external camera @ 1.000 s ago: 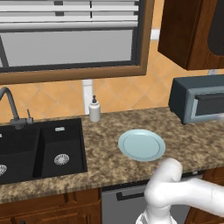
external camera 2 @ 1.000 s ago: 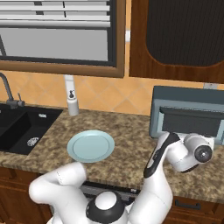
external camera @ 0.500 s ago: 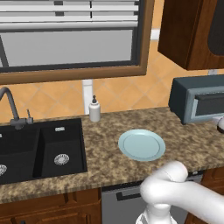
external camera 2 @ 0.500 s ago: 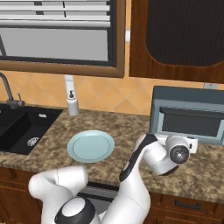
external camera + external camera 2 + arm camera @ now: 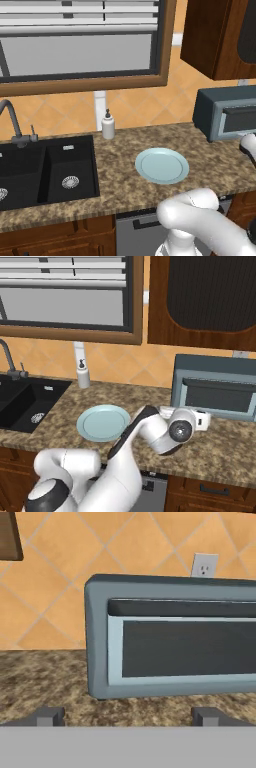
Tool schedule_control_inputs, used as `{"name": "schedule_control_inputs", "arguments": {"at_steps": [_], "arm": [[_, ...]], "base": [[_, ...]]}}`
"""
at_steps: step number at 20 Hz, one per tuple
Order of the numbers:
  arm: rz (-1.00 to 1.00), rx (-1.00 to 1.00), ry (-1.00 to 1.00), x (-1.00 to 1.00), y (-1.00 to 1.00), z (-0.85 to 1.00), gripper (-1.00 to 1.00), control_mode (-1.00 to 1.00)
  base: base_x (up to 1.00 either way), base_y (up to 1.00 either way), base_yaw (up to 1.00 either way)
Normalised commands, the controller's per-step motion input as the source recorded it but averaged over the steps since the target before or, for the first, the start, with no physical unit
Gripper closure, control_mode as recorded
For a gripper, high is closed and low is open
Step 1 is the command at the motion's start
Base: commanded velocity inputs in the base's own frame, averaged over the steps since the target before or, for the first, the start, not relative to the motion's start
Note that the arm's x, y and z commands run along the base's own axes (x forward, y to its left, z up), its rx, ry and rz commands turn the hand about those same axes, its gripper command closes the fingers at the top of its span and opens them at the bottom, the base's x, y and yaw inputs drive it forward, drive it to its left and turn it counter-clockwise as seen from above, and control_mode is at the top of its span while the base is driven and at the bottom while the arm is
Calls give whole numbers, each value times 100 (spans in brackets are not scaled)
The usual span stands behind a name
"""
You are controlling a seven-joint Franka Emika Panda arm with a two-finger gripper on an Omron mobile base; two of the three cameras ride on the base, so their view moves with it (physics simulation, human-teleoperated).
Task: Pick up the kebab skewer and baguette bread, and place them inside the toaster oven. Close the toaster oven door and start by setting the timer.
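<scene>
since a second ago the arm has swung left and its hand has risen to face the oven (image 5: 170,637), which stands on the counter (image 5: 220,451) at the right, door (image 5: 185,647) shut. the gripper (image 5: 127,717) is spread wide and holds nothing; the oven is straight ahead of it, apart. the plate (image 5: 162,165) lies bare, left of the oven.

oven (image 5: 100,637): blue-grey box standing on the counter (image 5: 45,677), facing the camera
door (image 5: 185,647): shut, dark glass, bar handle along its top
wall: orange tiles, a white outlet (image 5: 204,565) just above the oven
gripper (image 5: 128,716): jaws wide apart, holding nothing
</scene>
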Motion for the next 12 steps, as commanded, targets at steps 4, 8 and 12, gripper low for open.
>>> {"name": "schedule_control_inputs", "arguments": {"at_steps": [4, 8, 12], "arm": [[0, 0, 0, -26, 7, 8, -100, -100], [0, 0, 0, -9, 2, 0, -100, -100], [0, 0, 0, -27, 1, 0, -100, -100]], "base": [[0, 0, 0], [0, 0, 0], [0, 0, 0]]}}
